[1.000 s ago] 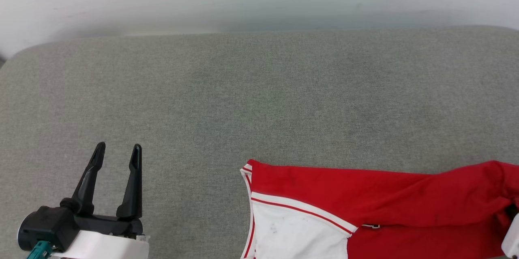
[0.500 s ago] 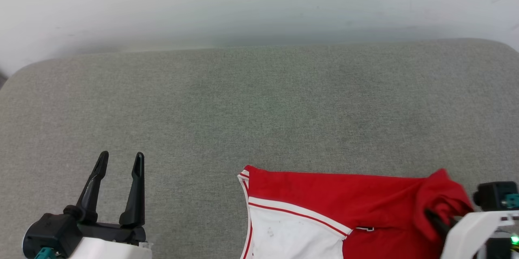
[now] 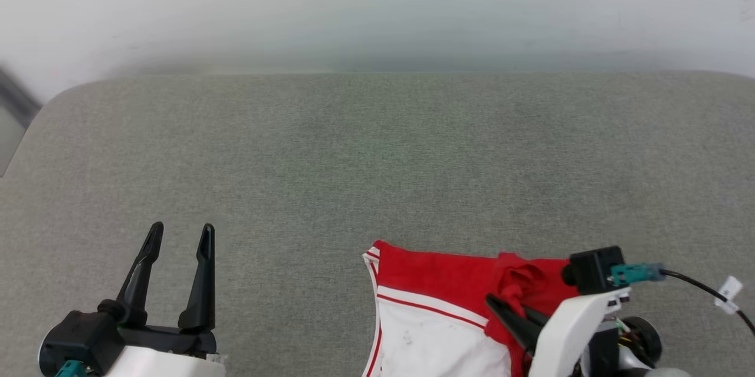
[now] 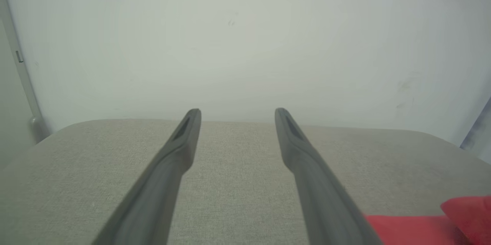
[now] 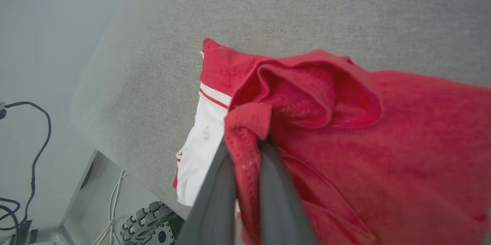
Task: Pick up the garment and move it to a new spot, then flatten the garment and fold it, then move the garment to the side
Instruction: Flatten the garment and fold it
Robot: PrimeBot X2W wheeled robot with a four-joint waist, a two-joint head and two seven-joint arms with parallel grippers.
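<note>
Garment: the garment [image 3: 436, 274], red, lies on the pad [image 3: 377, 147] at its near edge, right of the pad's middle. Its white sleeve [image 3: 436, 341] lies flat, nearest the pad's centre line.

Lifted part: a red bunch [image 3: 519, 279] stands up off the pad over the garment's flat part, rolled into a loose hood in the right wrist view.

Right gripper: the right gripper [image 3: 498, 306] is clamped on a red edge of the garment. Both fingers are pressed together with cloth between them, above the pad's near edge.

Just changed: a second ago the red cloth ran along the pad's near edge out to its right side. That end has since been drawn in over the rest, toward the sleeve, with the gripper carrying it. The head camera has also shifted, so the sleeve's small drift is not a move.

Meaning: probably a fold in progress, the right end going over the left. The cloth is crumpled rather than flat, so it will likely need smoothing.

Left gripper: the left gripper [image 3: 181, 232] hangs over the pad's near left part with its fingers spread wide and nothing in them, well apart from the garment and idle as before.

Beyond: a pale wall [image 3: 377, 5] rises behind the pad's far edge.
</note>
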